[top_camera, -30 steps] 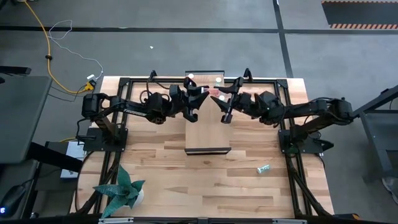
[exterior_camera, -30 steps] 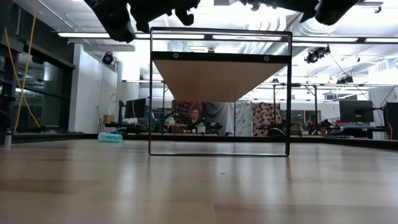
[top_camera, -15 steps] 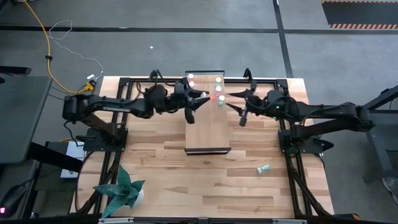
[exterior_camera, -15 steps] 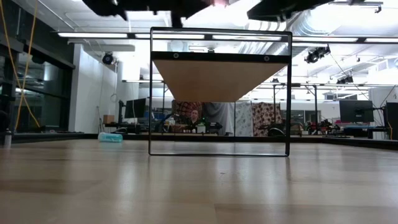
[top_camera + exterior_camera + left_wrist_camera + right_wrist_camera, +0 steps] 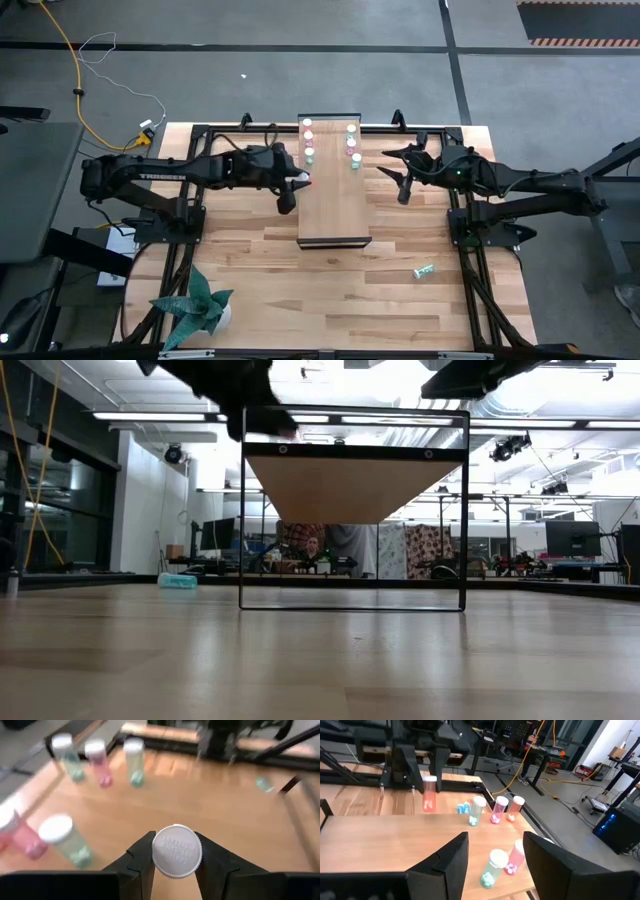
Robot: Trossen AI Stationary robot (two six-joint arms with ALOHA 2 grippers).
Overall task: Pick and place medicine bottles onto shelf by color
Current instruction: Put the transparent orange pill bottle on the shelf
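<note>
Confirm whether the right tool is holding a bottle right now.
No. In the right wrist view the right tool stands open and empty above the shelf, with the bottles beyond its fingers.

Raised light-wood shelf [image 5: 334, 205] on butcher-block table [image 5: 260, 280], capped bottles [image 5: 352, 142] clustered at shelf's far end

White lettering reading "TROSSEN" runs along the left arm [image 5: 165, 172] in the high view. The white cap [image 5: 176, 851] of the bottle seen in the left wrist view carries raised embossed lettering in several lines, but the words are too blurred to read. No other text, number or sign can be read in any view.
</note>
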